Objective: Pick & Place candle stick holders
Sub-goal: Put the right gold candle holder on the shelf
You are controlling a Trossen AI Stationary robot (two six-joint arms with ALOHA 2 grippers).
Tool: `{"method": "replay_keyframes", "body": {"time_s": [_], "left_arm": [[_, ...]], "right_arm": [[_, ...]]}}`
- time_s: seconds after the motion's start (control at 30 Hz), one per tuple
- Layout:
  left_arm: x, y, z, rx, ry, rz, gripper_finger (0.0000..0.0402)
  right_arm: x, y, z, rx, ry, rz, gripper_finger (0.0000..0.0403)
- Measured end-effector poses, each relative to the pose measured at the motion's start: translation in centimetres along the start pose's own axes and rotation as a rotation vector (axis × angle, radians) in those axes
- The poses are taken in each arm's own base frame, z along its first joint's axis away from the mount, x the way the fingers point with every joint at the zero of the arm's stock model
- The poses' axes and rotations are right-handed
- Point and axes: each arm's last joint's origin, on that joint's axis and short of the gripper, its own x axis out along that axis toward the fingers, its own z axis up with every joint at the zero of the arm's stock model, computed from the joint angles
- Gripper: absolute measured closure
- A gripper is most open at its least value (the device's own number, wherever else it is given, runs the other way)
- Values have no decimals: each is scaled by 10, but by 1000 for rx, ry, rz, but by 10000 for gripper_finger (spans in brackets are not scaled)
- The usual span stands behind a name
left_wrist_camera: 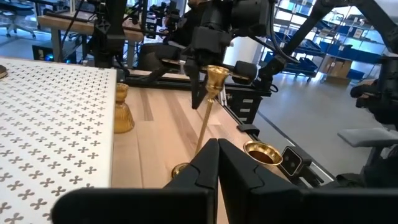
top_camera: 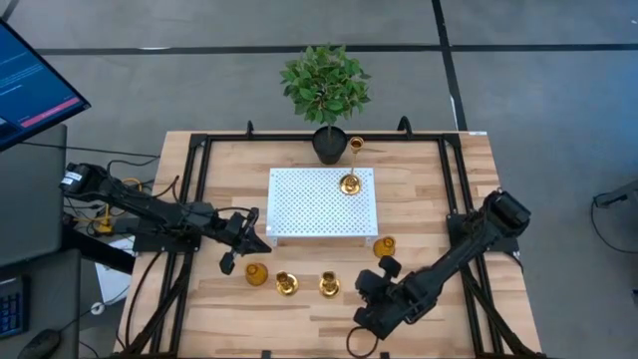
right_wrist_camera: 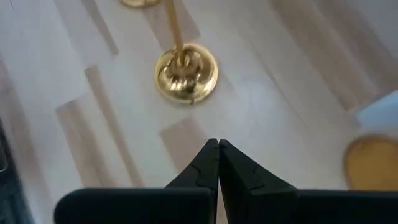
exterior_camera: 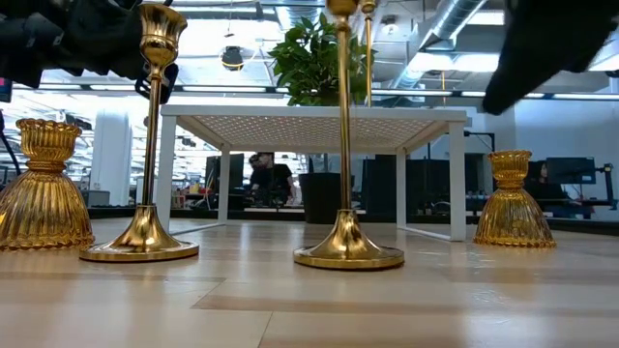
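While both hover holding nothing, left pincer (top_camera: pixel 227 261) closed off tray (top_camera: pixel 321 204) corner, right pincer (top_camera: pixel 371 282) closed.

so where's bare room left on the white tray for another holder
Most of the white perforated tray is bare: its whole left and middle. One tall gold holder stands at the back right corner, near the potted plant. The table strip in front is crowded: four holders near the left claw and right claw.
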Motion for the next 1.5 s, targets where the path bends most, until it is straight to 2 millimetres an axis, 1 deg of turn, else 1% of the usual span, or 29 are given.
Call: {"method": "replay_keyframes", "body": {"time_s": [0.13, 0.23, 0.3, 0.4, 0.5, 0.6, 0.67, 0.73, 0.9, 1.0, 1.07, 1.17, 1.3, 1.4, 1.5], "left_arm": [[0, 0, 0, 0, 0, 0, 394], [0, 0, 0, -1, 0, 0, 394], [0, 0, 0, -1, 0, 0, 394], [0, 0, 0, 3, 0, 0, 394], [0, 0, 0, 4, 0, 0, 394], [0, 0, 0, 4, 1, 0, 394], [0, 0, 0, 4, 1, 0, 394], [0, 0, 0, 5, 1, 0, 394], [0, 0, 0, 4, 1, 0, 394], [0, 0, 0, 4, 1, 0, 394], [0, 0, 0, 4, 2, 0, 394], [0, 0, 0, 4, 2, 0, 394], [0, 0, 0, 4, 2, 0, 394], [0, 0, 0, 2, 2, 0, 394], [0, 0, 0, 1, 3, 0, 394]], "right_arm": [[3, 5, 5, -107, -122, -11, 403], [5, 10, 5, -157, -183, -9, 403], [11, 17, 6, -156, -236, -13, 402], [24, 21, -3, -210, -255, -55, 392], [32, 25, -4, -193, -262, -51, 365], [44, 29, -5, -164, -281, -42, 328], [46, 31, -3, -145, -295, -26, 302], [46, 32, 2, -114, -311, -16, 276], [47, 31, 3, -114, -325, -27, 218], [49, 29, 6, -69, -325, -25, 195], [50, 28, 9, -47, -326, -26, 186], [52, 28, 13, -22, -338, -16, 184], [54, 27, 18, -5, -336, -3, 196], [55, 26, 19, -3, -335, -9, 217], [55, 25, 20, -3, -335, -10, 251]]}}
